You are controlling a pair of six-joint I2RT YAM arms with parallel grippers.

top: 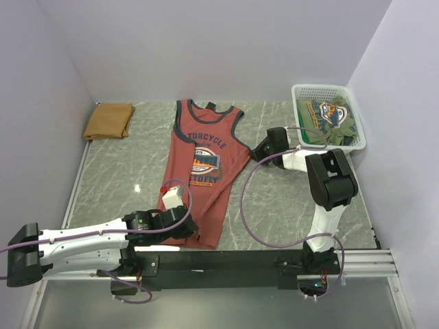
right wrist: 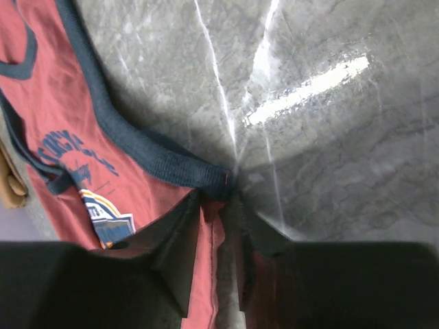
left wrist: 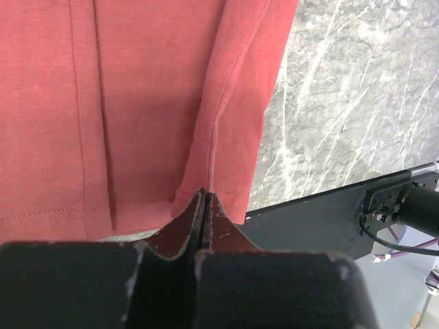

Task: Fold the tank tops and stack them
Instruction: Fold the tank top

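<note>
The rust-red tank top point(top: 206, 164) lies flat and face up at the table's middle, with dark trim and printed chest lettering. At its near hem, by the right side seam, my left gripper point(top: 191, 226) is shut on the cloth; the left wrist view shows the closed tips point(left wrist: 204, 197) pinching the hem of the red tank top point(left wrist: 137, 103). My right gripper point(top: 258, 152) sits at the shirt's right edge just below the armhole. It is open point(right wrist: 216, 199), its jaws standing either side of the cloth edge under the dark trim point(right wrist: 151, 154). A tan tank top point(top: 108, 120) lies folded at the back left.
A white mesh basket point(top: 357, 120) with green printed garments stands at the back right, close behind the right arm. The grey marble table point(top: 123, 171) is walled on three sides. A black rail point(top: 233, 260) with the arm bases runs along the near edge.
</note>
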